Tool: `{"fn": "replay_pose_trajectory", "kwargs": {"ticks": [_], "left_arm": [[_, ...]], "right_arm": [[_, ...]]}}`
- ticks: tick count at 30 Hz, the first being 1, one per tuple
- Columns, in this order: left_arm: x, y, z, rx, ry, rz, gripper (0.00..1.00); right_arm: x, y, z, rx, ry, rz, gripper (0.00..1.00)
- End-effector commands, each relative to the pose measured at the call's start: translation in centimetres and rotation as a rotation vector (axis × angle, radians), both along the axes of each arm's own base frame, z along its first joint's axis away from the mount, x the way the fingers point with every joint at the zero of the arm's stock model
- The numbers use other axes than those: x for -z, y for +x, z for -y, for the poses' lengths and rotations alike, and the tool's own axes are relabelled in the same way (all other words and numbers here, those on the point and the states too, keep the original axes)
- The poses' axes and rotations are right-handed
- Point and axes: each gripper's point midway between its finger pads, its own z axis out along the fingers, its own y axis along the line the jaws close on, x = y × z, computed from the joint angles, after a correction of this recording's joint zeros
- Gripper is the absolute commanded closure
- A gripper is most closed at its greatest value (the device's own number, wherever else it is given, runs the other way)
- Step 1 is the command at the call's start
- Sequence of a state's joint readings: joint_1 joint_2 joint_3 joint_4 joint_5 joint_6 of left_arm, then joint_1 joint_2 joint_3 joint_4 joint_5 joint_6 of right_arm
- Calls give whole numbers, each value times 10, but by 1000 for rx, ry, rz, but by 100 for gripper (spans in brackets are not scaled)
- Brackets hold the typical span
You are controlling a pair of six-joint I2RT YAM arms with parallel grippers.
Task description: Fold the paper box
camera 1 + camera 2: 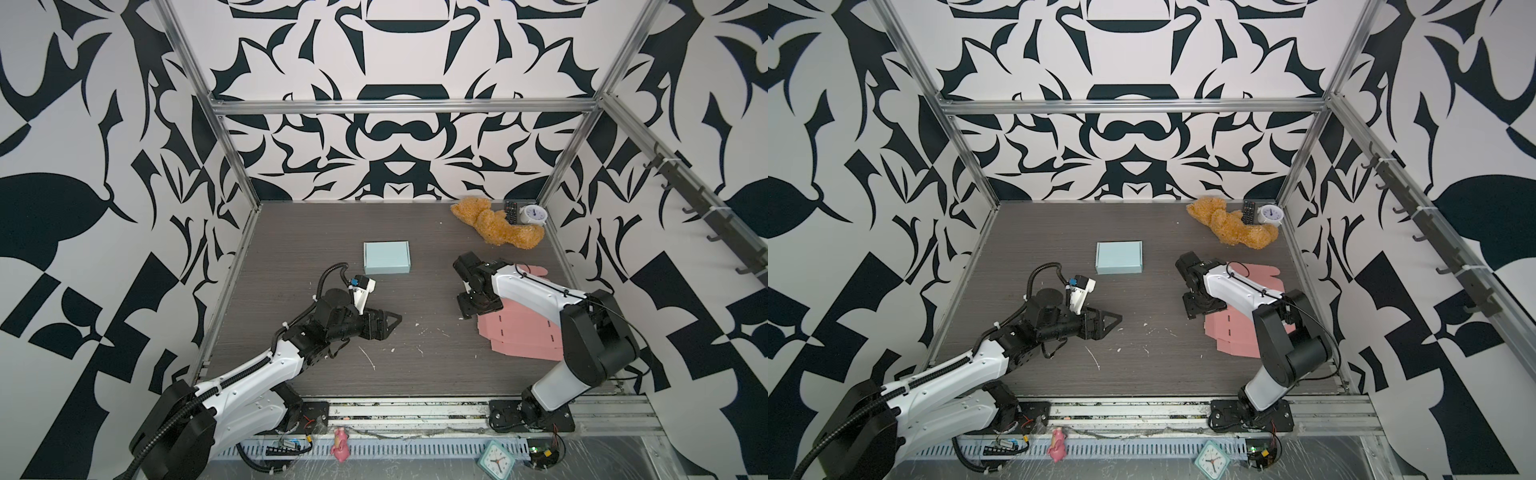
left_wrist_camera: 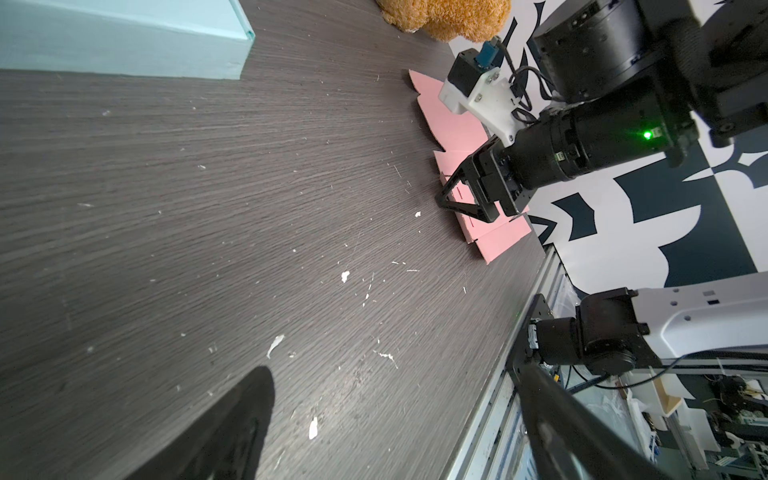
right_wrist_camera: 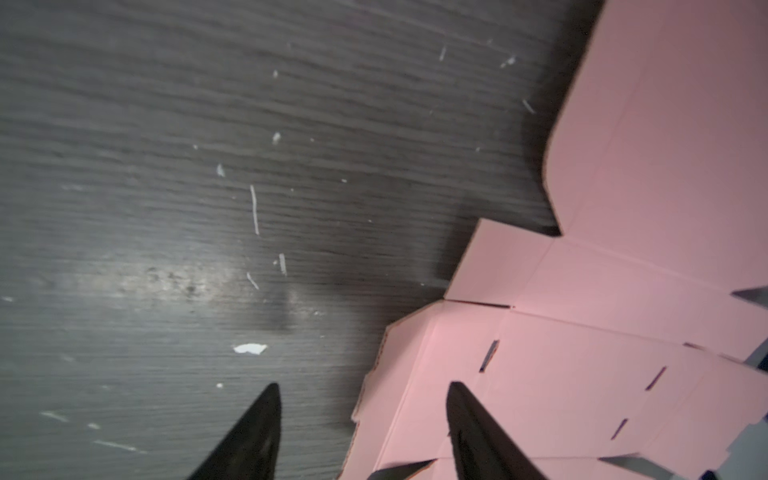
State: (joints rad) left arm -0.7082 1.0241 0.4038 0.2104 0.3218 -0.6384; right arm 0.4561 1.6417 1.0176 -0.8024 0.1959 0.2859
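Lying flat: pink box blank, long axis front-to-back, tabs rearward | right gripper jaws apart | left gripper jaws apart

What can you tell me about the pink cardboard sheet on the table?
The pink cardboard sheet is a die-cut box blank with creases, slots and rounded flaps, lying unfolded on the right of the dark table, partly under the right arm. The right gripper is open, straddling one edge flap.
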Motion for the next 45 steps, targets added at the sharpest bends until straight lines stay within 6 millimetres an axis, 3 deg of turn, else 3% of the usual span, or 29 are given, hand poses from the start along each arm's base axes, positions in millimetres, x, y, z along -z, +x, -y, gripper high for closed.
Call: {"fn": "replay_pose_trajectory", "kwargs": {"ticks": [1, 8, 13, 29, 34, 40, 45], "left_arm": [[-2, -2, 5, 16, -35, -11, 5], [-3, -5, 5, 25, -36, -10, 5], [-4, -7, 5, 35, -36, -17, 6], [-11, -15, -2, 34, -57, 3, 6], [-12, -17, -8, 14, -50, 8, 6], [-14, -15, -14, -13, -21, 5, 6], [-27, -2, -27, -114, 1, 62, 7]], "right_arm": [[-3, 0, 4, 23, -30, 3, 47], [7, -4, 10, 51, -64, -15, 59], [5, -6, 13, 66, -72, -5, 73], [-10, -13, 16, 104, -61, 18, 94], [-25, -18, 4, 84, -24, 61, 96], [-37, -33, -28, -5, 0, 96, 96], [-46, -49, -55, -80, 3, 109, 97]]}}
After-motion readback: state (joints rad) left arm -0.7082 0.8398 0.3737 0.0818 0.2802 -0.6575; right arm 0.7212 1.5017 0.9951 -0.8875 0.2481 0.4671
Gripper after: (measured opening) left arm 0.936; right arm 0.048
